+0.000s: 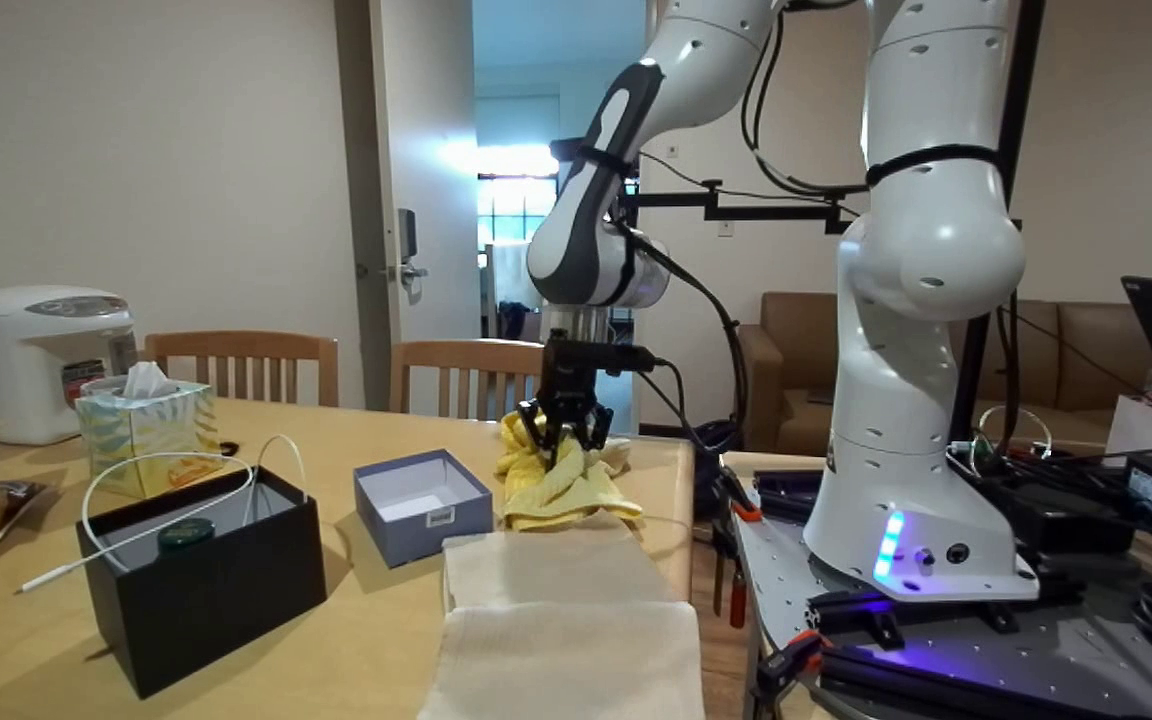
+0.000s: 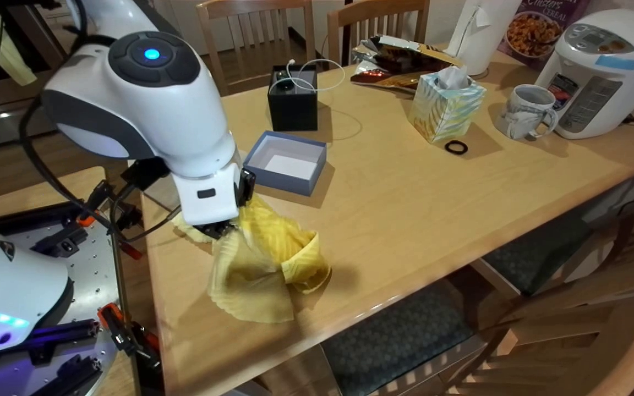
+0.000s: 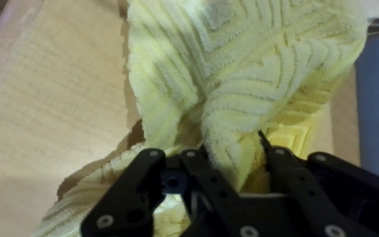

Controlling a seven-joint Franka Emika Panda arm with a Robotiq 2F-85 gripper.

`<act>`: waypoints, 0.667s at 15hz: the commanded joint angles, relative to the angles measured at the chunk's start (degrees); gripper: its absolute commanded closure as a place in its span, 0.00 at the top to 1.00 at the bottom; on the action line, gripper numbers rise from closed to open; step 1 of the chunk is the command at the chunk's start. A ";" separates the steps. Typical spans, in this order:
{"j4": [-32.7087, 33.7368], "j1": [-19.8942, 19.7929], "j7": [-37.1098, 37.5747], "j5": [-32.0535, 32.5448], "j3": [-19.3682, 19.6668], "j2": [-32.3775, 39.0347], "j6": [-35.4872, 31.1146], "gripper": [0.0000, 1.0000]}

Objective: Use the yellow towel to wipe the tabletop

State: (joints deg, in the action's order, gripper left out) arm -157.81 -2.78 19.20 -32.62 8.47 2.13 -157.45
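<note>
The yellow towel [image 1: 561,495] lies crumpled near the robot-side end of the wooden tabletop [image 2: 405,220]. In an exterior view the towel [image 2: 275,236] spreads into a bunched fold and a paler flap, partly blurred. My gripper [image 1: 571,455] points down into the towel and also shows in an exterior view [image 2: 233,217]. In the wrist view a thick fold of the towel [image 3: 242,65] stands between the two black fingers of the gripper [image 3: 232,141], which press against it on both sides. The lower part of the grip is hidden by cloth and fingers.
A grey-blue open box [image 1: 423,550] stands close beside the towel. A black box [image 1: 226,600] with a white cable is farther along. Beige sheets [image 1: 556,660] lie near the towel. A tissue box [image 2: 443,113], mug [image 2: 520,113], black ring [image 2: 456,142] and water dispenser [image 2: 592,93] stand farther off.
</note>
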 commanded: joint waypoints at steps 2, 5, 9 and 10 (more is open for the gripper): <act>4.73 -0.51 -12.68 -12.10 -0.37 1.58 7.95 0.08; 6.71 -1.48 -12.28 -11.04 -1.24 4.10 8.37 0.09; 9.28 -1.28 -8.77 -6.60 -1.06 9.27 5.19 0.09; 9.85 -1.33 -7.45 -4.88 -0.49 10.86 3.32 0.09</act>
State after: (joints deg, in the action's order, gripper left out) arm -150.51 -2.95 9.22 -41.43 8.06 7.97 -150.82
